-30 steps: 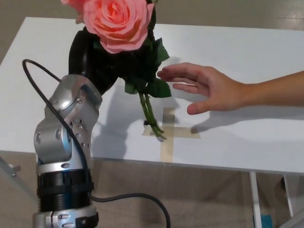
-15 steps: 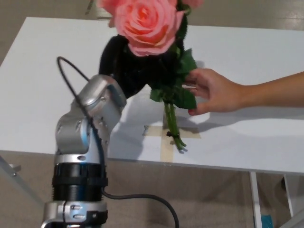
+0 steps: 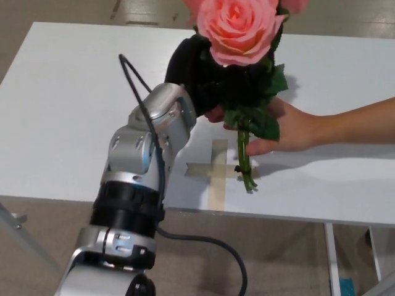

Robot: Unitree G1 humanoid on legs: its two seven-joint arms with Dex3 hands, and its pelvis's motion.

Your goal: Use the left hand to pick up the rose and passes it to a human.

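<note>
**Rose up and over the waiting palm**

My left hand (image 3: 197, 77) has its black fingers wrapped around the rose (image 3: 237, 28), gripping among the leaves just below the bloom. The flower stands roughly upright, the pink head nearest the camera and the green stem hanging down so its cut end sits just above the tape cross (image 3: 216, 169) on the white table (image 3: 62, 111). My right hand is out of frame.

The person's hand (image 3: 287, 126) is held open sideways, just past the tape cross, right beside the stem and behind the leaves; I can't tell whether it touches them.

I judge this thing very light, with soft petals that bruise and a thin stem that bends. The bare stem below the leaves looks the safest place for the person to take it. I'd hold a gentle grip and let go only once their fingers close.
</note>
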